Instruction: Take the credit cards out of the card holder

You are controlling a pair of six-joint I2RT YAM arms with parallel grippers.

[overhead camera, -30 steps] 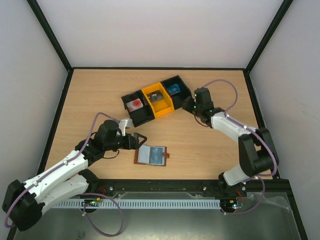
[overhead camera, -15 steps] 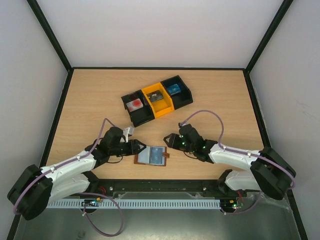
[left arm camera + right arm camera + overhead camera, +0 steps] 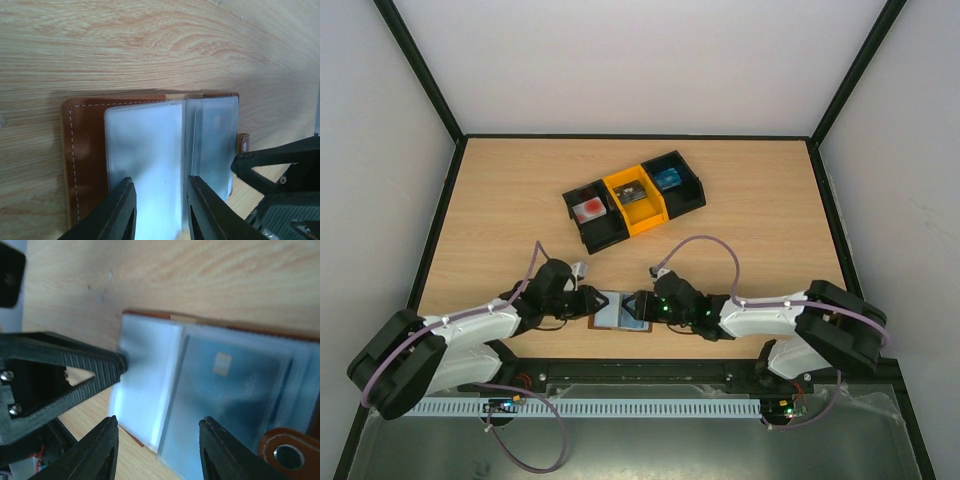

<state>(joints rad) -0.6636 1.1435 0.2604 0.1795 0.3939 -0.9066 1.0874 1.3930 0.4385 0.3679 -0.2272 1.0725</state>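
Observation:
The card holder lies open near the table's front edge, with brown leather under pale clear sleeves. A blue credit card sits inside the right sleeve. No dark grey card shows. My left gripper is at the holder's left side. It is open with a narrow gap, and its fingers straddle the left sleeve page. My right gripper comes in from the right. It is open over the sleeves' middle fold with nothing gripped. The two grippers face each other closely.
A row of bins stands at mid table: a black bin with something red, an orange bin, and a black bin with something blue. The holder's strap tab sticks out beside the right gripper. Black rails edge the table.
The right arm swung from the bins down to the holder's right side. The left gripper moved onto the holder's left sleeve and its jaws narrowed.

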